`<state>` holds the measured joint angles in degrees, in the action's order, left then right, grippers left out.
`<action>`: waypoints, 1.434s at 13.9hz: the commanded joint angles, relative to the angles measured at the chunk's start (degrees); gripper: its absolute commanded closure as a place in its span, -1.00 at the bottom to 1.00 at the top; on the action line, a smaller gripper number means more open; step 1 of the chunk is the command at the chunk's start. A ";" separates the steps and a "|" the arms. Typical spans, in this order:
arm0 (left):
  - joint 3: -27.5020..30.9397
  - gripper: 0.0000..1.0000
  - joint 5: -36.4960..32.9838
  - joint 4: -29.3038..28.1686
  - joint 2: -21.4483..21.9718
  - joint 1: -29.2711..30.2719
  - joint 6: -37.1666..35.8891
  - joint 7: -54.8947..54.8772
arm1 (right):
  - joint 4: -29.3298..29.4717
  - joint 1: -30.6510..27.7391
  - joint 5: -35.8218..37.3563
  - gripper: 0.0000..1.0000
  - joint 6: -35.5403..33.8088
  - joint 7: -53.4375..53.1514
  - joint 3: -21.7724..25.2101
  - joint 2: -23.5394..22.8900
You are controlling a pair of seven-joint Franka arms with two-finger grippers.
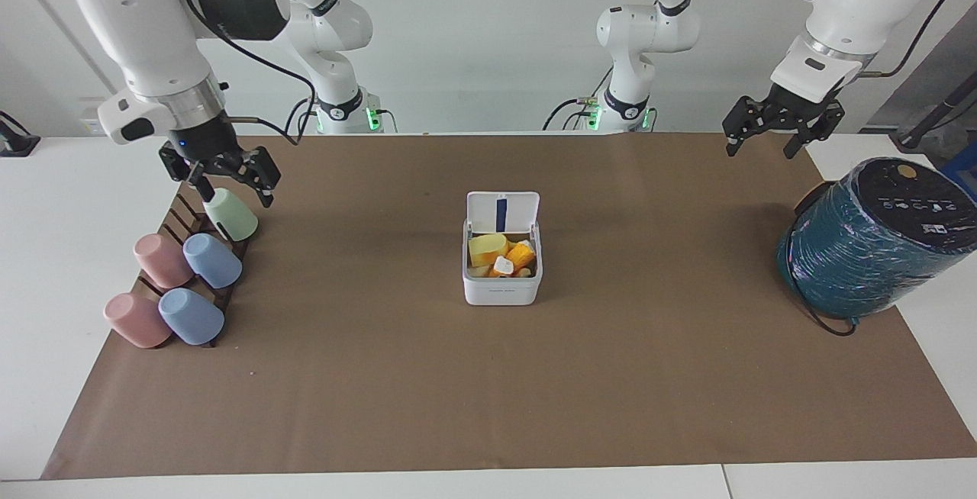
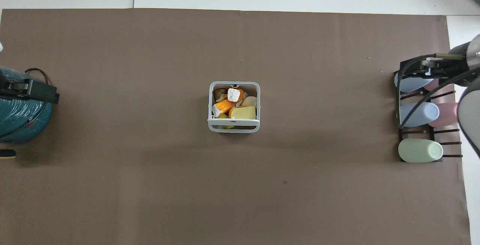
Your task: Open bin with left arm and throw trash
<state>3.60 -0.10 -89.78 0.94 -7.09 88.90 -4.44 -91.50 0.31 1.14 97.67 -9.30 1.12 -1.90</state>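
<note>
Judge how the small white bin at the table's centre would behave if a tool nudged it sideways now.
The bin looks like a small thin-walled plastic box, so it is probably light and would slide on the brown paper. Its lid stands upright, so a high push might tip it toward the robots. The trash inside looks soft and loose, adding little weight.
</note>
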 commanded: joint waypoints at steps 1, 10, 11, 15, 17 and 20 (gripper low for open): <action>0.27 -1.00 -1.31 -1.28 1.35 -0.56 -0.04 -0.57 | 3.07 0.56 1.06 -1.00 -7.81 -0.37 2.56 2.33; 0.18 -1.00 -1.31 -1.28 1.35 -0.38 0.31 -0.66 | -2.63 0.39 -1.22 -1.00 -6.96 1.98 3.10 4.97; 0.18 -1.00 -1.31 -1.28 1.35 -0.38 0.22 -0.66 | -2.72 0.39 -1.05 -1.00 -7.14 4.00 3.10 4.97; 0.27 -1.00 -1.31 -1.28 1.35 -0.30 0.22 -0.84 | -2.63 0.39 -1.05 -1.00 -7.58 4.37 2.84 5.24; 0.18 -1.00 -1.31 -1.28 1.35 -0.30 0.22 -0.75 | -2.55 0.48 -1.05 -1.00 -7.67 4.20 2.48 5.15; 0.18 -1.00 -1.31 -1.28 1.35 -0.56 0.13 -0.66 | -1.85 0.48 -1.13 -1.00 -8.98 4.02 2.40 5.06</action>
<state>3.59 -0.28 -89.78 0.96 -7.09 88.91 -4.48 -92.39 0.83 0.95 89.34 -6.13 3.44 1.86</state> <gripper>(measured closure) 0.000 0.000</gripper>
